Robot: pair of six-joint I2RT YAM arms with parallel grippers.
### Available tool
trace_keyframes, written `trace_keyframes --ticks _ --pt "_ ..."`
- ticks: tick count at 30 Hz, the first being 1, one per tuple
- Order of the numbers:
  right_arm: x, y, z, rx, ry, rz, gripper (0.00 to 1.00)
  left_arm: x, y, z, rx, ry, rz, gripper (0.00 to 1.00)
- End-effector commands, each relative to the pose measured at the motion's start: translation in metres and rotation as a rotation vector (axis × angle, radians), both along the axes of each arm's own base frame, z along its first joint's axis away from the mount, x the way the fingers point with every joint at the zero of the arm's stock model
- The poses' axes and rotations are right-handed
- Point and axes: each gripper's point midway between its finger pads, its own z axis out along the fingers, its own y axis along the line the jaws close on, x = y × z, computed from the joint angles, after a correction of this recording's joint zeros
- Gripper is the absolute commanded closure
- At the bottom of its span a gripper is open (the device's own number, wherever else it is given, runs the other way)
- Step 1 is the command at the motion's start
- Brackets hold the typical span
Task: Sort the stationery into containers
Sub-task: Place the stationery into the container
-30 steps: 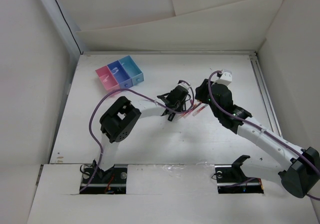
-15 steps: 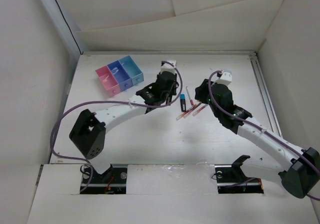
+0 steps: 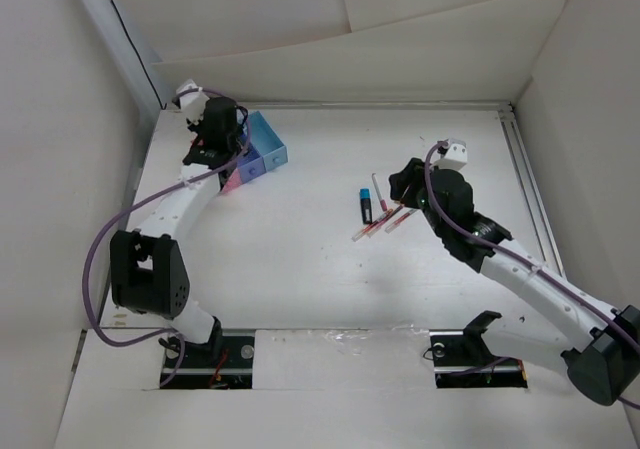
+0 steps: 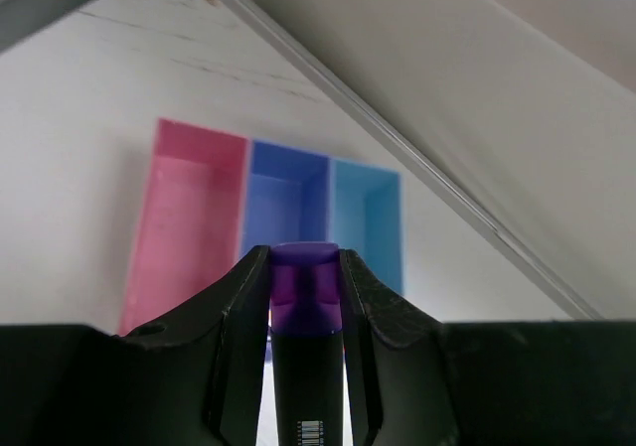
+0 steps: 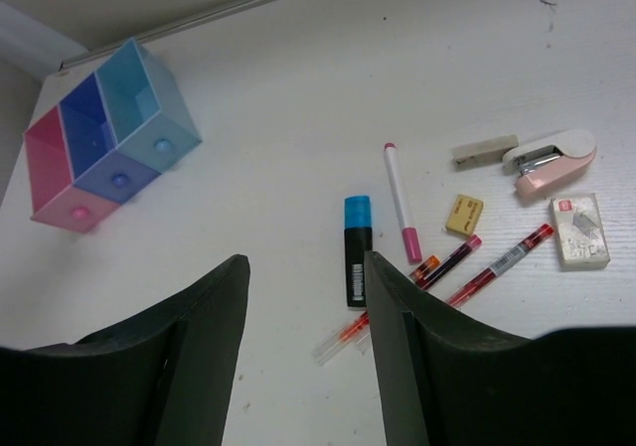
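The left pincer point(image 4: 305, 267) has swung from mid-counter to the far left and now hangs over the containers point(image 4: 288, 198), pinching a purple marker point(image 4: 303, 297) (cap lined up with the middle one). The right pincer point(image 5: 303, 257) stays spread above the blue-capped marker point(image 5: 357, 252) and red pens point(image 5: 500, 265) on the counter point(image 5: 298, 88).

Likely a lab: white panels point(image 3: 400, 29) enclose the table point(image 3: 300, 269).

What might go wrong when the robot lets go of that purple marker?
The left gripper holds the purple marker above three narrow boxes, so it might clip a rim and bounce onto the table. The boxes look light; the arm, close above them, might knock them.
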Motion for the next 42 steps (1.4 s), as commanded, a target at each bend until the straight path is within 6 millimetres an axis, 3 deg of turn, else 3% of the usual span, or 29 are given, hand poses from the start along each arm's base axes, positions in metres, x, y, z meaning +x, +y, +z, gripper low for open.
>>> trace_keyframes --ticks 1,2,5,6,8,11,12,13,17,19,28,36,39,42 --pt "-0.002 0.006 0.022 0.051 -0.052 0.03 0.44 0.011 0.027 0.02 0.004 -0.041 0.11 1.0" --pt "-0.004 0.005 0.025 0.057 -0.061 0.03 0.44 0.015 0.035 0.01 0.033 -0.006 0.135 1.0" --pt "-0.005 0.008 0.025 0.062 -0.058 0.051 0.44 0.021 0.06 0.004 0.1 0.039 0.2 1.0" --pt "-0.005 0.008 0.025 0.062 -0.058 0.051 0.44 0.024 0.065 -0.012 0.111 0.08 0.207 1.0" --pt "-0.006 0.01 0.025 0.063 -0.056 0.06 0.44 0.028 0.078 -0.013 0.155 0.098 0.242 1.0" --pt "-0.007 0.009 0.028 0.069 -0.064 0.06 0.44 0.035 0.084 -0.033 0.218 0.164 0.264 1.0" --pt "-0.007 0.009 0.028 0.069 -0.064 0.06 0.44 0.039 0.088 -0.027 0.239 0.165 0.287 1.0" --pt "-0.009 0.013 0.028 0.071 -0.062 0.078 0.44 0.043 0.09 -0.041 0.266 0.207 0.294 1.0" --pt "-0.009 0.013 0.028 0.071 -0.062 0.078 0.44 0.051 0.094 -0.051 0.327 0.257 0.302 1.0" --pt "-0.007 0.013 0.025 0.063 -0.056 0.067 0.44 0.056 0.094 -0.043 0.34 0.228 0.297 1.0" --pt "-0.002 0.012 0.015 0.043 -0.035 0.049 0.44 0.062 0.103 -0.069 0.444 0.29 0.315 0.99" --pt "0.001 0.01 0.009 0.02 -0.025 0.034 0.34 0.063 0.099 -0.079 0.444 0.3 0.278 0.68" --pt "0.001 0.01 0.009 0.02 -0.025 0.034 0.34 0.063 0.097 -0.069 0.431 0.277 0.263 0.51" --pt "0.001 0.01 0.009 0.02 -0.025 0.034 0.34 0.067 0.089 -0.051 0.387 0.228 0.223 0.41"
